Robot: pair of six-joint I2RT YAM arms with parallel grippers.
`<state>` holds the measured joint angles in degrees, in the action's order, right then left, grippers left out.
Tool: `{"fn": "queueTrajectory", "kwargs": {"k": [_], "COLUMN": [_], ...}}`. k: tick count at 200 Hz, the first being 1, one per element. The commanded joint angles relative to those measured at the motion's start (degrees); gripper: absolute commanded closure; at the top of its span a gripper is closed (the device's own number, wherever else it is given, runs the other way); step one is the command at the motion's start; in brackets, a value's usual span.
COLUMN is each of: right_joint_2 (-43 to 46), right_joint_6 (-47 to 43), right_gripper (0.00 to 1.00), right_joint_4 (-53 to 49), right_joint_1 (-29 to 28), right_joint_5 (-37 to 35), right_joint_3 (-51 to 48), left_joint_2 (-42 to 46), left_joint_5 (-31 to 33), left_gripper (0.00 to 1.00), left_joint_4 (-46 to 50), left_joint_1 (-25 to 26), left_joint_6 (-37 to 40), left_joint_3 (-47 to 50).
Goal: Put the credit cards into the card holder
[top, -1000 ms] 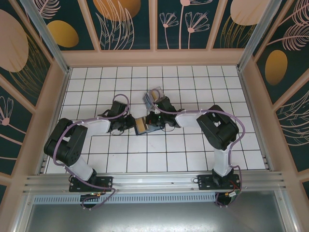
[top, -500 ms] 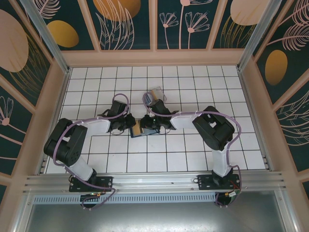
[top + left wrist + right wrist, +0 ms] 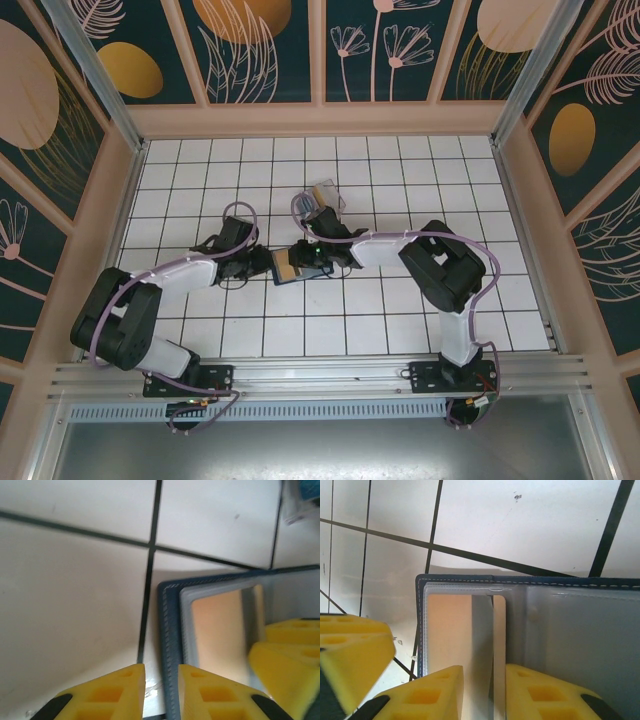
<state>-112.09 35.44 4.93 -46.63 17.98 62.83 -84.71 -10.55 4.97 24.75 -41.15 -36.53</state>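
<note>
Mostly sleeved in the wallet [image 3: 580, 645], the tan card [image 3: 447, 630] lies by left gripper [image 3: 160, 670] and right gripper [image 3: 484, 670], both parted.

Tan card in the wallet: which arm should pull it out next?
Right, probably. The right gripper has its slightly parted fingers directly over the tan card in the wallet. The left gripper sits at the wallet's outer border, half over bare tile.

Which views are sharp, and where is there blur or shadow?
Top external: sharp, evenly lit. Left wrist: soft throughout, the wallet edge and left claw fingers smeared. Right wrist: table grid lines crisp, right claw fingers soft, shadow along the wallet's far edge.
</note>
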Motion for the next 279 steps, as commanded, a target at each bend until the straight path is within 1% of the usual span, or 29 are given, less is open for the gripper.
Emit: {"fn": "queueTrajectory", "kwargs": {"k": [1, 15, 32, 60, 126, 159, 224, 242, 257, 279], "right_joint_2": [1.28, 2.02, 3.67, 5.06, 3.19, 1.78, 4.90, 6.29, 7.68, 9.53], "right_joint_6": [-2.08, -2.31, -2.27, -2.31, -2.25, -1.19, -2.68, -3.79, -5.78, -8.51], "right_gripper": [0.71, 0.71, 0.70, 0.70, 0.69, 0.70, 0.68, 0.67, 0.66, 0.66], "right_joint_4": [-4.28, -4.55, -4.86, -5.72, -6.02, -4.14, -5.74, -7.46, -8.70, -11.11], "right_joint_1": [-0.52, -0.89, -1.68, -2.01, -3.28, -3.63, -3.91, -3.35, -2.66, -1.82], "right_joint_5": [-2.40, -2.96, -5.81, -8.46, -7.02, -3.48, -7.55, -10.35, -11.51, -13.35], "right_joint_3": [0.89, 0.68, -0.06, -1.08, -0.12, 0.52, 0.39, 0.19, 0.47, 2.13], "left_joint_2": [-1.61, -2.57, -3.16, -4.18, -6.24, -6.70, -6.70, -6.03, -4.48, -0.98], "left_joint_5": [-3.28, -5.34, -6.11, -6.15, -6.86, -6.99, -6.51, -5.27, -2.04, 1.67], "left_gripper": [0.78, 0.83, 0.86, 0.87, 0.90, 0.92, 0.93, 0.93, 0.91, 0.86], "left_joint_4": [-3.65, -6.16, -6.69, -6.12, -7.39, -7.70, -7.28, -5.51, -2.43, 0.79], "left_joint_1": [-0.23, -0.21, -0.15, -0.18, -0.22, -0.15, -0.22, -0.24, -0.23, -0.23], "left_joint_6": [-2.09, -2.92, -2.81, -2.10, -2.62, -2.71, -2.71, -1.64, 0.09, 1.66], "left_joint_3": [2.19, 2.77, 2.68, 1.83, 1.29, 1.38, 1.38, 0.52, -1.01, -2.77]}}
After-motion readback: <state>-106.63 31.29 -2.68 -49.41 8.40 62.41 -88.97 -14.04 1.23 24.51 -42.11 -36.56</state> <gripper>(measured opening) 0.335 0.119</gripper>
